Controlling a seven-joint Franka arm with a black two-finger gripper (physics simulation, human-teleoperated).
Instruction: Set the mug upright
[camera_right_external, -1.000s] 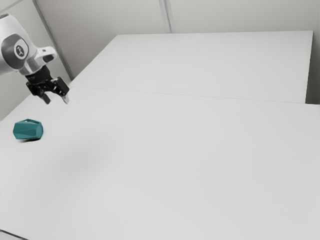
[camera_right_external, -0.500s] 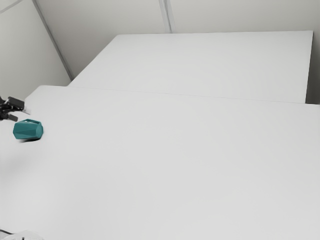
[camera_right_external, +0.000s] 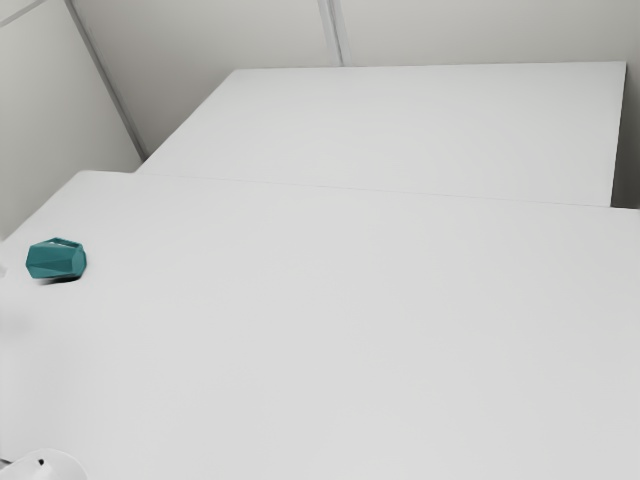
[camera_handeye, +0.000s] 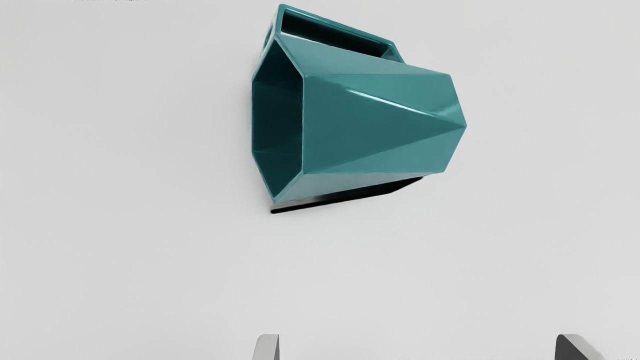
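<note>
A teal faceted mug (camera_right_external: 56, 260) lies on its side near the left edge of the table in the exterior view. In the wrist view the mug (camera_handeye: 370, 120) shows its dark open mouth at one end, with its handle along one side. My gripper (camera_handeye: 417, 347) is open there, its two fingertips wide apart with bare table between them. The mug is ahead of the fingertips and touches neither of them.
The white table (camera_right_external: 330, 330) stretches far toward the exterior view's right. Behind it stands another white surface (camera_right_external: 400, 130), with pale walls beyond. A rounded white part, perhaps of the arm (camera_right_external: 45, 468), shows at the bottom left corner.
My hand has moved toward the exterior view's left, past the mug, and out over that edge. A white rounded part has come up at the bottom left. The mug has stayed in place.
</note>
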